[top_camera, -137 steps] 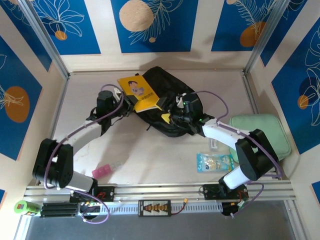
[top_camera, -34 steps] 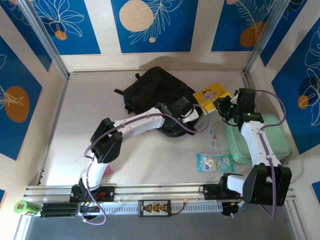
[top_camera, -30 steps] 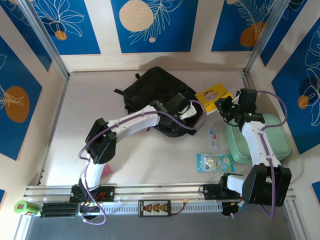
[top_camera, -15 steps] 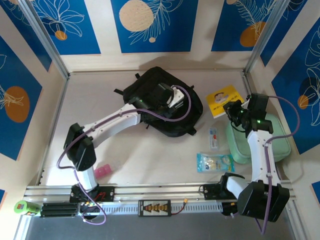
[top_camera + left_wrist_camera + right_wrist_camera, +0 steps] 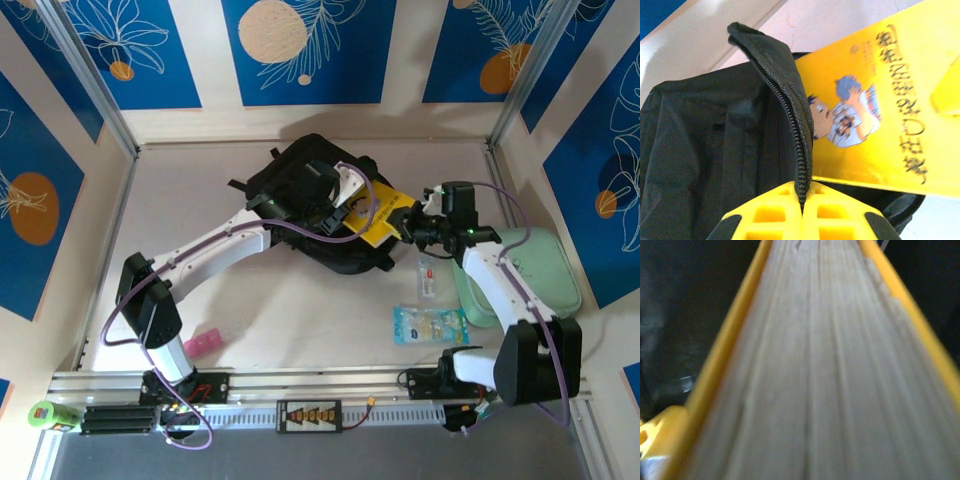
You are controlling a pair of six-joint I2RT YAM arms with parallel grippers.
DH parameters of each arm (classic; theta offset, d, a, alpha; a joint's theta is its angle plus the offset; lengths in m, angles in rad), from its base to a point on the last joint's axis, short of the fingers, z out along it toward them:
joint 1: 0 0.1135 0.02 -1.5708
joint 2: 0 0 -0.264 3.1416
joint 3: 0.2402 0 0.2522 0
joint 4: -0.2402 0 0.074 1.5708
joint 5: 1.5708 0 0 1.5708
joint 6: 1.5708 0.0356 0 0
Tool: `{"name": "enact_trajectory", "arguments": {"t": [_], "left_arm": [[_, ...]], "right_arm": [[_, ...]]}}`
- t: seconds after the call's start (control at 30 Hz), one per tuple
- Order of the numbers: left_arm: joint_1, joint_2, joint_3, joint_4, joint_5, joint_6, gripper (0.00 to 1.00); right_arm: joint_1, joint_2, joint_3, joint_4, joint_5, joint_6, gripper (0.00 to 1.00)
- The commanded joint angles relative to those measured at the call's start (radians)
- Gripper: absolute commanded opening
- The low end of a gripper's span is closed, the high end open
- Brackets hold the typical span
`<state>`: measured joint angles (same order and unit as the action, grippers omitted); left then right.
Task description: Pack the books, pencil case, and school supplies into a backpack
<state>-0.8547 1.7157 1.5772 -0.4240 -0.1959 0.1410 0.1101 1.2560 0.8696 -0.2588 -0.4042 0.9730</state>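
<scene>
1. Now: left jaws closed, pinching the backpack by its zipper edge.
2. The right jaws are clamped on the yellow book, at the backpack's right side.
3. Book's far end meets the backpack's opening.

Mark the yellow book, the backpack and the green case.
yellow book (image 5: 875, 100), left wrist view, front cover.
backpack (image 5: 288, 168), top external view, upper fabric panel.
green case (image 5: 555, 265), top external view, bare top face.

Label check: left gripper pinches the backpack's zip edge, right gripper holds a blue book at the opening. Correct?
No: the book is yellow, not blue (left wrist view). Left gripper pinching the backpack zip edge, right gripper holding the book: correct.
</scene>
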Motion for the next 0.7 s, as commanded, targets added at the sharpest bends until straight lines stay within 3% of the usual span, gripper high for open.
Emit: {"name": "enact_trajectory", "arguments": {"t": [0.0,0.33,0.67], "left_arm": [[0.003,-0.046,0.000,0.060,0.000,0.020,0.04],[0.004,-0.047,0.000,0.057,0.014,0.005,0.04],[0.006,-0.056,-0.021,0.062,0.019,-0.026,0.04]], "right_arm": [[0.038,0.064,0.057,0.136,-0.023,0.049,0.04],[0.093,0.264,0.060,0.307,0.050,0.139,0.04],[0.143,0.586,0.168,0.433,0.139,0.179,0.05]]}}
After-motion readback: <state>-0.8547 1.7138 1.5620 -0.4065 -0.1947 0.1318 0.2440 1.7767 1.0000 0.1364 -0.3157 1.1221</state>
